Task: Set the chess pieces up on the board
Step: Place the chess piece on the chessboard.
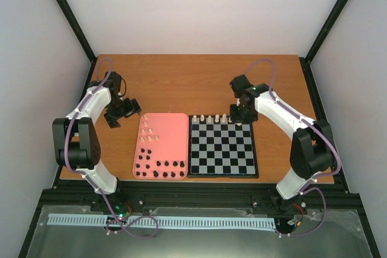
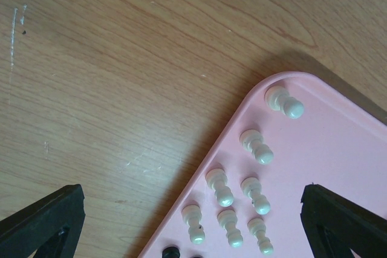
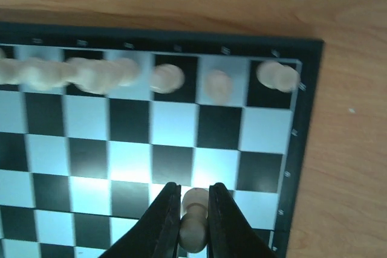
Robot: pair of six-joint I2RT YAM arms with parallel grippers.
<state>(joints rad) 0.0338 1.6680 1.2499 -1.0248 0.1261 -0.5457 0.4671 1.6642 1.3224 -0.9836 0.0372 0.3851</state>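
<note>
The chessboard (image 1: 222,147) lies mid-table, with several cream pieces (image 1: 210,119) along its far row. In the right wrist view the board (image 3: 181,137) fills most of the frame and the cream row (image 3: 166,78) is blurred. My right gripper (image 3: 195,209) is shut on a cream pawn (image 3: 195,225), held above the board's far right part; it shows from above over the far right corner (image 1: 243,110). My left gripper (image 1: 124,112) is open and empty, left of the pink tray. Its wrist view shows cream pawns (image 2: 257,146) standing in the tray corner and black pieces (image 2: 171,251) at the bottom edge.
The pink tray (image 1: 176,137) lies just left of the board, with cream pawns (image 1: 146,132) at its far left and black pieces (image 1: 160,168) along its near side. In the left wrist view its rim (image 2: 199,179) crosses the bare wooden table (image 2: 121,89).
</note>
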